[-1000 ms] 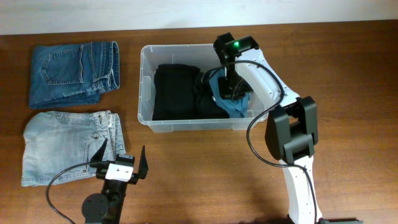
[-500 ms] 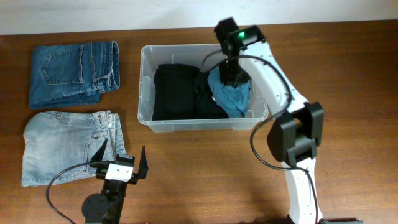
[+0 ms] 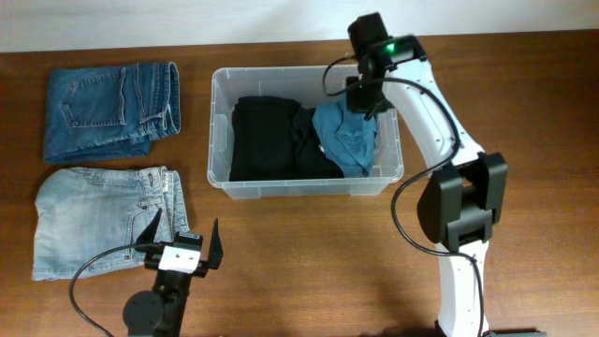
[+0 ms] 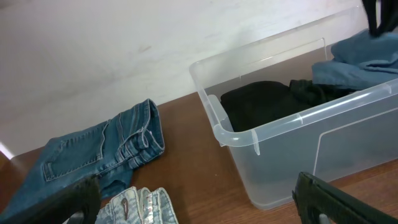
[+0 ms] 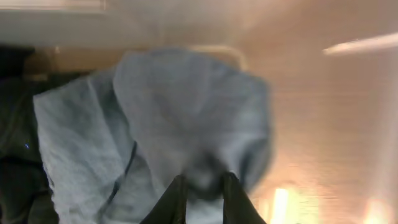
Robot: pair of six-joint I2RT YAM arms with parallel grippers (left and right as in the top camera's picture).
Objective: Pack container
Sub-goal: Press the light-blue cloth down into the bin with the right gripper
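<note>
We record: right gripper [image 3: 365, 98], empty above blue garment [image 3: 346, 140], now shifted towards far-right corner of container [image 3: 217, 131]; left gripper [image 3: 182, 239] fingers apart. Container upright, long axis left-right.

No writing, brand, number or sign is legible anywhere, whether on the clear plastic rectangular container [image 3: 217, 140], the crumpled light-blue cloth [image 3: 348, 140], the folded dark-blue denim jeans [image 3: 110, 108] or the folded pale-blue denim jeans [image 3: 98, 220].

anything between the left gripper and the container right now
Nothing visible: only bare table lies between the left gripper and the container. The light jeans lie off to the side, not in that path.
</note>
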